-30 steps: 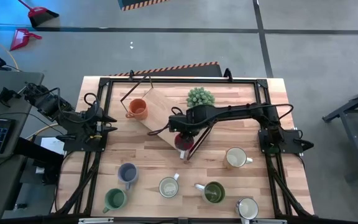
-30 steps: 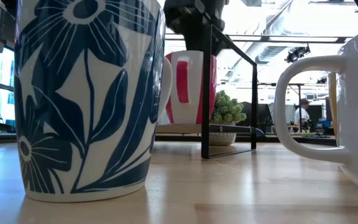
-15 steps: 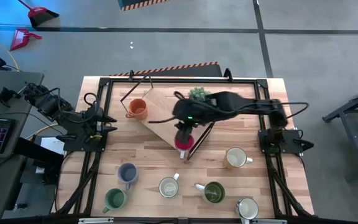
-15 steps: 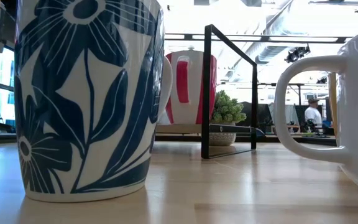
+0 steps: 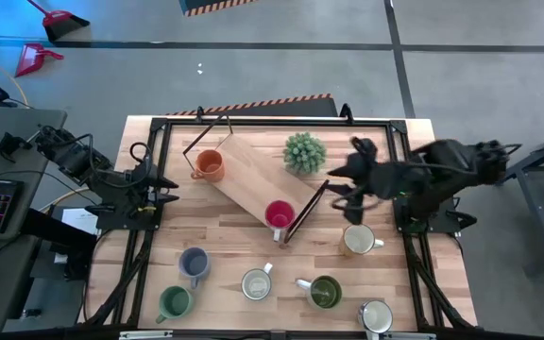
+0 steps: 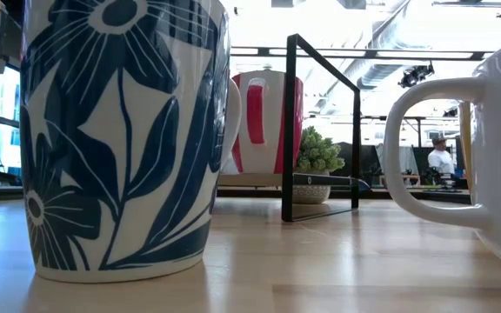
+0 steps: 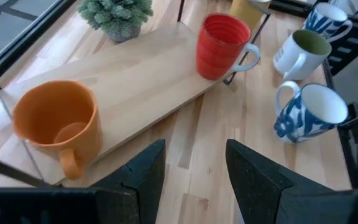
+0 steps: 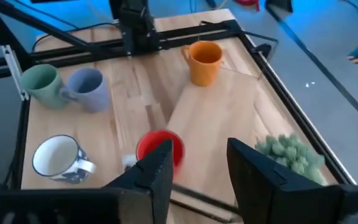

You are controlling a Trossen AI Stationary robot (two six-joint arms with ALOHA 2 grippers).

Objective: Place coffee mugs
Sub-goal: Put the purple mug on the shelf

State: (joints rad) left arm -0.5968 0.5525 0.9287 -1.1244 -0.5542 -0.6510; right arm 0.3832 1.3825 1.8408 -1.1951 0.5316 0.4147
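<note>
Two coffee mugs stand on the wooden board (image 5: 253, 179): the orange mug (image 5: 208, 165) at its far left end and the red mug (image 5: 278, 215) at its near right end. By my judgement six are left: blue-grey (image 5: 194, 263), bright green (image 5: 174, 302), two blue-patterned white mugs (image 5: 256, 283), dark olive (image 5: 325, 292) and a cream one (image 5: 357, 240) (image 5: 376, 315) stand on the bare desk (image 5: 225, 241) nearer the camera. The right tool (image 5: 340, 191) hangs empty with fingers part open, right of the board; the left tool (image 7: 191, 177) waits at the desk's left edge, also part open and empty. The desk is pale wood in a black frame, with a potted plant (image 5: 304, 151) beside the board; beyond is grey floor and a bright workshop
</note>
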